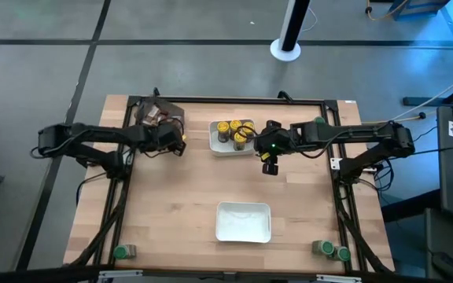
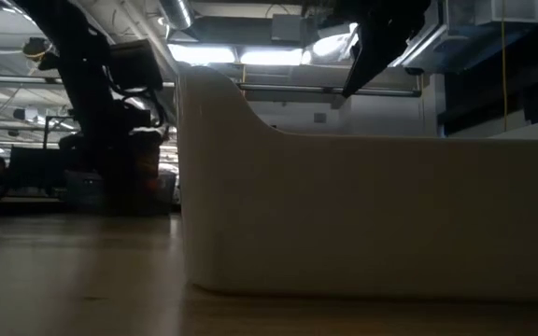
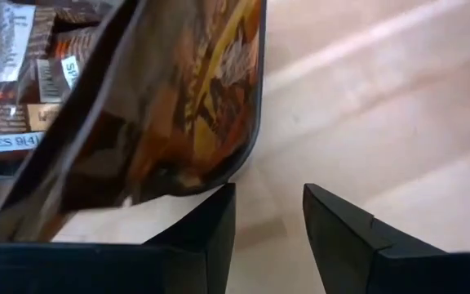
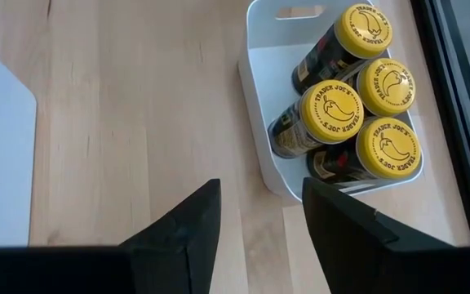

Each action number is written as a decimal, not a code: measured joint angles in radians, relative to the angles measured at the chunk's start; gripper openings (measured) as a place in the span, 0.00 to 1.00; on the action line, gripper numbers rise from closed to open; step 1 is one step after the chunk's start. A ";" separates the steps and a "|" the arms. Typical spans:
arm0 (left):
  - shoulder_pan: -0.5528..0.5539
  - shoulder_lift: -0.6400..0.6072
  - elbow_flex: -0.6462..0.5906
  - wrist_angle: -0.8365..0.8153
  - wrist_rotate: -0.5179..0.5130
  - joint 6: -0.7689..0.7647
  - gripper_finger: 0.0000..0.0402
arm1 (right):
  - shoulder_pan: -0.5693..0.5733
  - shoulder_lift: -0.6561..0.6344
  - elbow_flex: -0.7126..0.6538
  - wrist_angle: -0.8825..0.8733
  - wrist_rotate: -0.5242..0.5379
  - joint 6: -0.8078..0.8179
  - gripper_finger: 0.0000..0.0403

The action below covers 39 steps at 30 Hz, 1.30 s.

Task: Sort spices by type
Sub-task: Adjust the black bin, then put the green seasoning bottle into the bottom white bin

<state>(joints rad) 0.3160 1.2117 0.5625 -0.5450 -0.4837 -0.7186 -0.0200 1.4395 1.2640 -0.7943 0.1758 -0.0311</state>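
Four yellow-lidded round jars [image 4: 357, 98] sit in our white far tray [image 4: 259, 90]. Our right pincer [image 4: 259, 212] hangs beside it, half open, empty. Our left pincer [image 3: 268, 220], half open and empty, is by the brown crinkled packets [image 3: 161, 106]. Green-lidded jars [image 1: 333, 250] wait near the front edge of the wooden surface [image 1: 163, 204]; a fast reach could tip them.

Table: light wooden top [image 1: 179, 204] in a dark frame.
Far side, middle: white tray [image 1: 220, 146] holding yellow-lidded jars [image 1: 235, 131].
Far left corner: dark bin [image 1: 157, 112] with brown-orange packets [image 3: 23, 73].
Near side, middle: second white tray [image 1: 243, 222].
Near left corner: one green-lidded jar [image 1: 122, 252].
Near right corner: two green-lidded jars [image 1: 331, 250].
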 joint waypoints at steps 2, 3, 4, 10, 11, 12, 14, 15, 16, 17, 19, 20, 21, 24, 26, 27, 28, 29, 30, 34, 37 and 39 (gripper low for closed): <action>0.029 0.008 0.000 0.028 -0.002 0.038 0.34 | 0.000 0.000 0.000 -0.001 0.000 0.000 0.43; 0.044 0.013 0.000 0.038 -0.002 0.055 0.34 | 0.000 0.000 0.000 0.000 0.000 0.000 0.43; 0.059 0.019 0.000 0.051 0.000 0.075 0.34 | 0.000 0.000 0.000 0.000 0.000 0.000 0.43; 0.139 0.053 0.000 0.162 0.006 0.188 0.34 | 0.000 0.000 0.000 0.000 0.000 -0.001 0.43; 0.149 0.060 0.000 0.180 0.009 0.209 0.34 | 0.000 0.000 0.000 0.000 0.000 -0.001 0.43; 0.160 0.067 0.000 0.195 0.009 0.228 0.34 | 0.000 0.000 0.000 0.000 0.000 -0.001 0.43; 0.176 0.076 0.000 0.201 0.011 0.249 0.34 | 0.000 0.000 0.000 0.000 0.000 -0.001 0.43; 0.179 0.077 0.000 0.199 0.013 0.251 0.34 | 0.000 0.000 0.000 -0.001 0.000 -0.001 0.43; 0.179 0.077 0.000 0.198 0.019 0.252 0.34 | 0.000 0.000 0.000 -0.001 0.000 -0.001 0.43; 0.172 0.074 0.000 0.199 0.032 0.252 0.34 | 0.000 0.000 0.000 -0.002 0.001 -0.001 0.43; 0.143 0.064 0.000 0.212 0.065 0.255 0.34 | 0.000 0.000 0.000 -0.002 0.024 -0.001 0.43; 0.125 0.055 0.000 0.227 0.084 0.256 0.34 | 0.000 -0.005 0.000 -0.006 0.043 -0.001 0.43; 0.102 0.049 0.000 0.242 0.098 0.260 0.34 | 0.000 -0.009 0.001 -0.018 0.066 -0.002 0.43; 0.024 0.030 0.000 0.296 0.119 0.267 0.34 | 0.000 -0.020 0.032 -0.101 0.187 -0.002 0.43; -0.024 0.025 0.000 0.332 0.121 0.279 0.34 | 0.000 -0.026 0.053 -0.166 0.286 -0.002 0.43; -0.045 0.025 0.000 0.347 0.122 0.287 0.34 | 0.000 -0.031 0.062 -0.190 0.331 -0.002 0.43; -0.066 0.025 0.000 0.362 0.123 0.299 0.34 | -0.003 -0.034 0.068 -0.214 0.373 -0.002 0.43; -0.082 0.026 0.000 0.380 0.122 0.312 0.34 | -0.012 -0.039 0.070 -0.235 0.409 -0.002 0.43; -0.096 0.026 0.000 0.401 0.122 0.328 0.34 | -0.024 -0.045 0.071 -0.252 0.430 -0.001 0.43; -0.127 0.027 0.000 0.503 0.122 0.377 0.34 | -0.118 -0.065 0.072 -0.302 0.444 0.029 0.43; -0.134 0.027 0.000 0.581 0.122 0.417 0.34 | -0.219 -0.072 0.072 -0.342 0.427 0.058 0.43; -0.134 0.027 0.000 0.610 0.121 0.439 0.34 | -0.292 -0.072 0.072 -0.359 0.397 0.071 0.43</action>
<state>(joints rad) 0.1822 1.2388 0.5629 0.0650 -0.3625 -0.2797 -0.3118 1.3674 1.3365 -1.1534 0.5732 0.0398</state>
